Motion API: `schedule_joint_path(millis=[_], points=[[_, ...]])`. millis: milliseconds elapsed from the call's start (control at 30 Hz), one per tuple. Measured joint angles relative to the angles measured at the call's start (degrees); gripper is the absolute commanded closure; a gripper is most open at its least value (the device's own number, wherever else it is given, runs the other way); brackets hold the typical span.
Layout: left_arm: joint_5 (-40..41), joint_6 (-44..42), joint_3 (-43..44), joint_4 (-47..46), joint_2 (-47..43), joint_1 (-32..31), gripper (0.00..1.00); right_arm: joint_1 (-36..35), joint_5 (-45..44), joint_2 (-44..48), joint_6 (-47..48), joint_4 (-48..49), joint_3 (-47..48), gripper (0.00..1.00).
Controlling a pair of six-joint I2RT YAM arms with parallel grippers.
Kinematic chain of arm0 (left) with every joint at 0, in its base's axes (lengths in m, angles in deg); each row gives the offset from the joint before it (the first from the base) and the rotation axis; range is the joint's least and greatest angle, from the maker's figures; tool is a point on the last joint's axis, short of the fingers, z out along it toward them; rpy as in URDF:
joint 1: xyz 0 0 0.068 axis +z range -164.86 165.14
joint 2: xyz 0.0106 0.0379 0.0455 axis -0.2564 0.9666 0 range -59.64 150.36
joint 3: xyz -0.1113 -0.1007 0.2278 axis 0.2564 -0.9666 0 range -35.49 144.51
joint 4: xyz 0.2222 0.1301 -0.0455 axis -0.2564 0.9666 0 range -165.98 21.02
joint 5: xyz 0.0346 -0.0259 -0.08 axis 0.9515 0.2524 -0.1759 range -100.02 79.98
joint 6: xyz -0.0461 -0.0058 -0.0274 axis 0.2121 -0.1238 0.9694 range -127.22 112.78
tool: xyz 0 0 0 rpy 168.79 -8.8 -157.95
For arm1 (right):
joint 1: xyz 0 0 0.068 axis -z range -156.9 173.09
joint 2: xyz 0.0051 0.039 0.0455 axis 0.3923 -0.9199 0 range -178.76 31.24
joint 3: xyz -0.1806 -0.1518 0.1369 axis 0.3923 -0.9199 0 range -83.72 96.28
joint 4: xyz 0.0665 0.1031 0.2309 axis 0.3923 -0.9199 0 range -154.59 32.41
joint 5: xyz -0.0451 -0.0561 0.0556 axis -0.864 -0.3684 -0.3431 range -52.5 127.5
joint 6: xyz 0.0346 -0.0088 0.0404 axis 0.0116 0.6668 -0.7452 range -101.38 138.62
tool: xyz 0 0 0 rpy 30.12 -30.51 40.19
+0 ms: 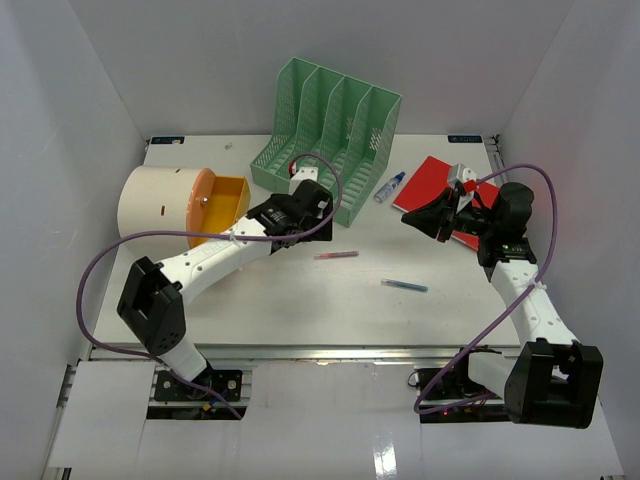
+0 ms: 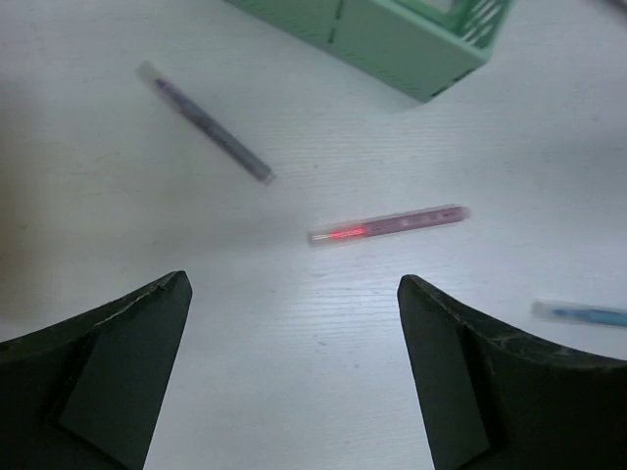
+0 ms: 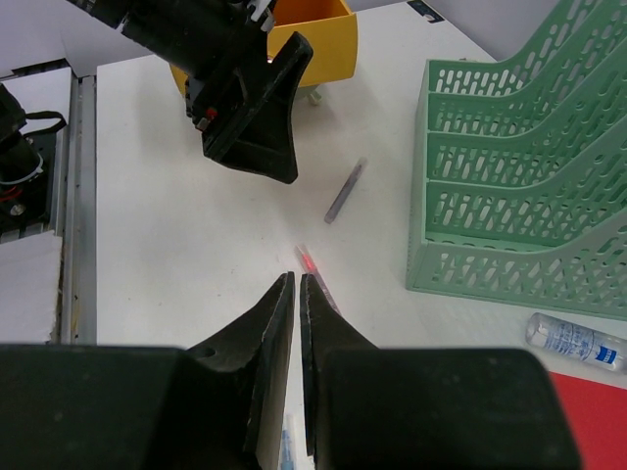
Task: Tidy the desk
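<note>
The white desk (image 1: 300, 310) carries loose pens. A red pen (image 1: 335, 256) lies at the middle, and a blue pen (image 1: 404, 286) lies nearer the front. My left gripper (image 1: 292, 228) is open and empty above the desk. Its wrist view shows the gripper (image 2: 294, 284) short of the red pen (image 2: 387, 225), with a purple pen (image 2: 206, 122) to the upper left and the blue pen (image 2: 583, 313) at the right. My right gripper (image 1: 415, 222) is shut and empty beside a red notebook (image 1: 435, 185). In the right wrist view the gripper (image 3: 297, 279) points at the red pen (image 3: 313, 266).
A green file organizer (image 1: 330, 130) stands at the back centre. A yellow bin (image 1: 225, 205) with a white cylinder (image 1: 160, 200) lies at the left. A small bottle (image 1: 390, 187) lies between the organizer and the notebook. White walls surround the desk.
</note>
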Motion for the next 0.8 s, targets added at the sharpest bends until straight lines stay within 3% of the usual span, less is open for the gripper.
schedule_joint_path(millis=[100,167,433,567,800], points=[[-2.75,1.48,0.39,-3.27,1.32,0.22,0.06,0.04,0.02,0.00,0.02,0.00,0.00,0.87],[-2.58,5.45,1.02,-3.38,2.96,0.57,0.16,0.09,0.00,0.00,0.02,0.00,0.00,0.87],[1.58,27.54,13.61,8.36,18.52,8.02,0.22,0.88,-0.03,0.02,0.00,-0.04,0.00,0.88],[1.69,31.16,14.37,11.21,21.69,10.51,0.24,1.14,-0.03,0.02,0.02,-0.07,0.00,0.88],[1.39,33.42,16.25,12.56,24.54,11.73,0.38,1.14,-0.03,0.02,0.11,-0.13,0.00,0.88]])
